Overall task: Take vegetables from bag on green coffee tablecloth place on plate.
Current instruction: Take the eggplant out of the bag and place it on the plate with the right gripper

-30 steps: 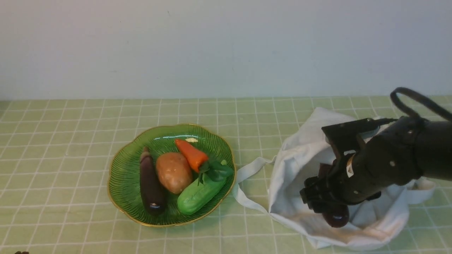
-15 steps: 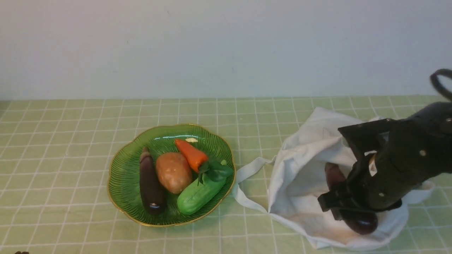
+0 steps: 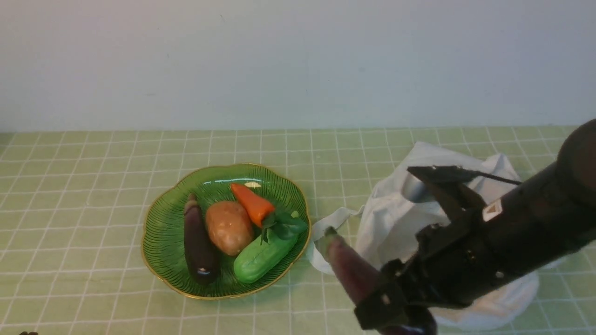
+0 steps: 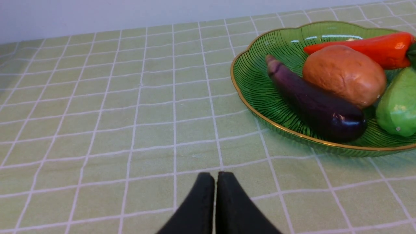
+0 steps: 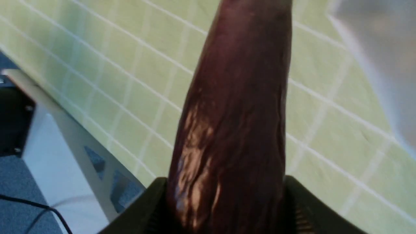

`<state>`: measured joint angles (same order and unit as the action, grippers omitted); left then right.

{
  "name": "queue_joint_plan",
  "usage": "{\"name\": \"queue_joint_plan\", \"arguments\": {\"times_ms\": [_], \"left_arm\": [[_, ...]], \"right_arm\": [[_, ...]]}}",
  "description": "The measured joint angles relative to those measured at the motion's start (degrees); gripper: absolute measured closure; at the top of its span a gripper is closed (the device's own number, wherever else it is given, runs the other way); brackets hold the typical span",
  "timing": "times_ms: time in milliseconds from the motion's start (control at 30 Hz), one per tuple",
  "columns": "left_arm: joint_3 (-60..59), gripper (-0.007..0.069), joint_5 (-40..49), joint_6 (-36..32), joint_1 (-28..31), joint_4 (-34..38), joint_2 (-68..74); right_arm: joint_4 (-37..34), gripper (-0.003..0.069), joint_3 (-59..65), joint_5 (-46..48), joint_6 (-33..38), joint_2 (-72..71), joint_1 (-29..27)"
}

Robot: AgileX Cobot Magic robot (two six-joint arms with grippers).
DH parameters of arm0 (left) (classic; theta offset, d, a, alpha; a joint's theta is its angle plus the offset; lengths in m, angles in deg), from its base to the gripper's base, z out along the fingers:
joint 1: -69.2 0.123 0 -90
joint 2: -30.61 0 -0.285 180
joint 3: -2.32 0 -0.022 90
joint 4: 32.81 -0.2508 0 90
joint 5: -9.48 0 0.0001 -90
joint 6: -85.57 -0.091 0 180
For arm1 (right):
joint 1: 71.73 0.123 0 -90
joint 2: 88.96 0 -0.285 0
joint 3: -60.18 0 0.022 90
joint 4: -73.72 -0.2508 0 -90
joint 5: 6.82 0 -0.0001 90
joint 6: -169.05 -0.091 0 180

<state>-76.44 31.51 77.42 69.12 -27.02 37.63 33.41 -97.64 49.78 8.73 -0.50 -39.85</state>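
Your right end effector [image 3: 389,307] clamps the glossy purple toy eggplant [image 3: 348,266] near its thick end; likely rigid, slick.

Tablecloth [image 3: 70,186] over the tabletop: pale green cloth, matt, with a printed grid of thin white lines. Plate [image 3: 160,242]: dark green, finely ribbed, high gloss like glazed ware or glass; scalloped rim edged in shiny gold. Bag [image 3: 396,218]: white cloth, matt, soft, heavily creased. Held eggplant [image 5: 234,113]: dark purple skin, glossy, with fine wrinkled streaks along its length. Slim eggplant [image 3: 198,246]: near-black, smooth, sharp bright highlights. Potato [image 3: 229,227]: brown, dull sheen, lightly speckled. Pepper [image 3: 251,202]: red-orange, smooth, satin finish. Cucumber [image 3: 260,258]: green, smooth, plastic-looking, soft shine. Left fingers [image 4: 200,201]: black, smooth, matt. Right fingers [image 5: 143,211]: dark, matt, plastic-looking.
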Motion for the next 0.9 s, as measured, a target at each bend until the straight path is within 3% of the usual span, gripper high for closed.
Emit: {"name": "queue_joint_plan", "arguments": {"times_ms": [133, 367, 800, 900], "left_arm": [[0.0, 0.0629, 0.0, 0.0, 0.0, 0.0, 0.0], [0.0, 0.0629, 0.0, 0.0, 0.0, 0.0, 0.0], [0.0, 0.0629, 0.0, 0.0, 0.0, 0.0, 0.0], [0.0, 0.0629, 0.0, 0.0, 0.0, 0.0, 0.0]], "right_arm": [[-2.9, 0.0282, -9.3, -4.3, 2.9, 6.7, 4.3], [1.9, 0.0282, -26.9, -4.5, 3.0, 22.1, 10.0], [13.6, 0.0282, -51.7, -3.9, -14.0, 44.5, 12.6], [14.7, 0.0223, -53.8, -5.1, -15.5, 45.9, 12.6]]}}
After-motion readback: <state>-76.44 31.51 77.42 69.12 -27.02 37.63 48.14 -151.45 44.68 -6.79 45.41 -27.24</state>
